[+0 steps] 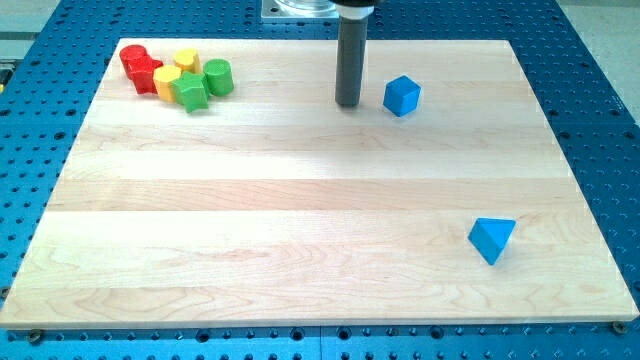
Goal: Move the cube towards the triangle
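A blue cube (402, 95) sits near the view's top, right of centre, on the wooden board (300, 220). A blue triangle (491, 239) lies at the view's lower right. My tip (347, 103) stands on the board just left of the cube, a small gap apart from it. The triangle is far below and to the right of both.
A cluster of small blocks sits at the view's top left: a red cylinder (134, 58), a red block (146, 74), two yellow blocks (187, 61) (166, 80), a green star-like block (190, 92) and a green cylinder (218, 76). A blue perforated table (600, 80) surrounds the board.
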Robot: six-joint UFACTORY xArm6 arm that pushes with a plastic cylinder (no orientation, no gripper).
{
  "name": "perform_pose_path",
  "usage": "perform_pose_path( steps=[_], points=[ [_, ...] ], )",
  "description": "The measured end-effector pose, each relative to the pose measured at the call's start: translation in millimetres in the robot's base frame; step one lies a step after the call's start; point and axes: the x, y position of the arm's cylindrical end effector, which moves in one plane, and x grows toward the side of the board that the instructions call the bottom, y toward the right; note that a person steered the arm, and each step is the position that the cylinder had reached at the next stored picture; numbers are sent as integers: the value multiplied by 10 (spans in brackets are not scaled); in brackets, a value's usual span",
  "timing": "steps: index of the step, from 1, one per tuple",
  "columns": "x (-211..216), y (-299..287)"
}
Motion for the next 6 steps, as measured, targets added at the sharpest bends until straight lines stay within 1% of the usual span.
perform_pose_path(
  steps=[1,2,3,4,5,6],
  points=[
    [215,468],
    [1279,494],
    [781,44],
    [70,-109],
    [129,534],
    [907,625]
  ],
)
